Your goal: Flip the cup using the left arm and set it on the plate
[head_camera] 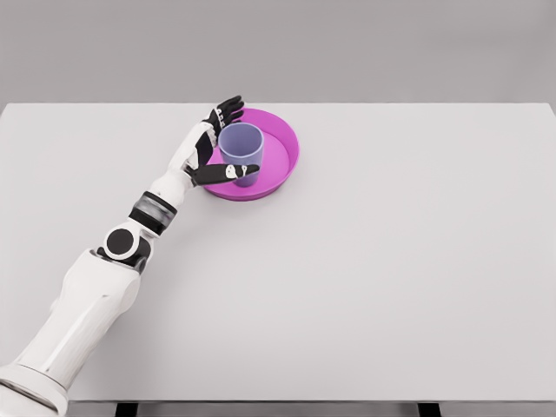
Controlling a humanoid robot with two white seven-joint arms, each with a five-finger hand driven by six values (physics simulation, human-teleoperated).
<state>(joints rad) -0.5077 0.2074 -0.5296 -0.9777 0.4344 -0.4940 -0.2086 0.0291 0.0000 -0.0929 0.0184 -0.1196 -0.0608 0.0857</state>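
A lilac cup (pixel 241 149) stands upright, mouth up, on the left part of a magenta plate (pixel 282 152) at the table's back, left of centre. My left hand (pixel 244 137) sits at the cup's left side. Its fingers (pixel 228 111) stretch out straight behind the cup, clear of the rim. The thumb (pixel 233 172) lies across the front of the cup's lower wall, and I cannot tell whether it touches. The hand looks open, spread around the cup rather than closed on it. The right arm is out of view.
The white table (pixel 391 261) runs from edge to edge, with its front edge near the bottom of the view. My left forearm (pixel 165 204) crosses the table's left part diagonally toward the plate.
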